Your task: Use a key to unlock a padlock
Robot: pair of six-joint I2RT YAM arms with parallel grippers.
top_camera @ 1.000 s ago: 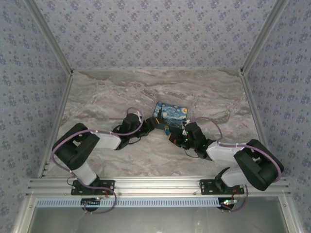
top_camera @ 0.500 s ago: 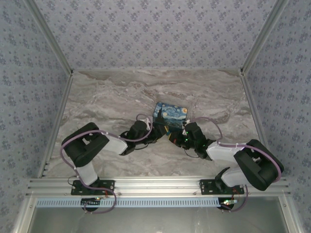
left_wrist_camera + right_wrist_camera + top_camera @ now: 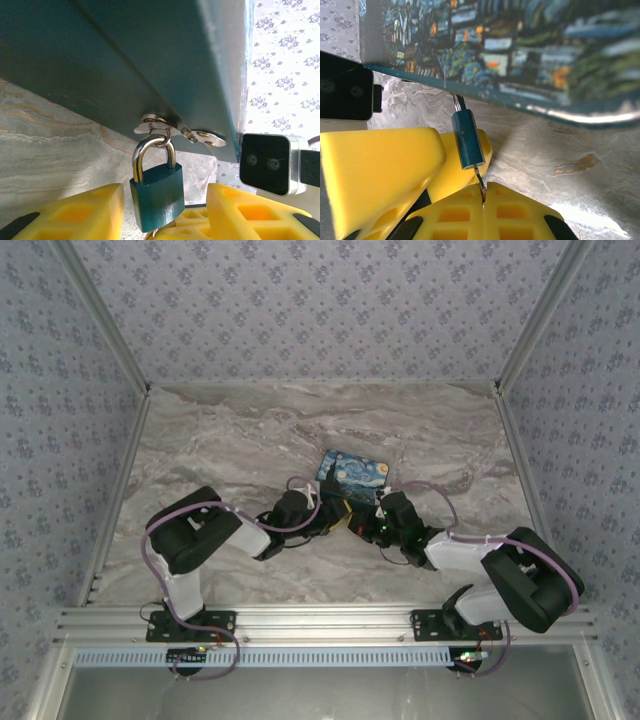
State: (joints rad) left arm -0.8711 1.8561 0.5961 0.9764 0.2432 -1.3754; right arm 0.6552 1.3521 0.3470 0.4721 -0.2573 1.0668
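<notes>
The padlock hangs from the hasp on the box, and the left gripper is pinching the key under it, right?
No: it is the right gripper that pinches the key under the padlock, as the right wrist view shows. The padlock does hang from the hasp on the box.

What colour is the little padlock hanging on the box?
The padlock is dark teal-blue with a shiny silver shackle, clearest in the left wrist view.

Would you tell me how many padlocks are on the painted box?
1. The padlock hangs from the hasp on the box, between the fingers of the left tool. Others could be hidden behind the box.
</notes>
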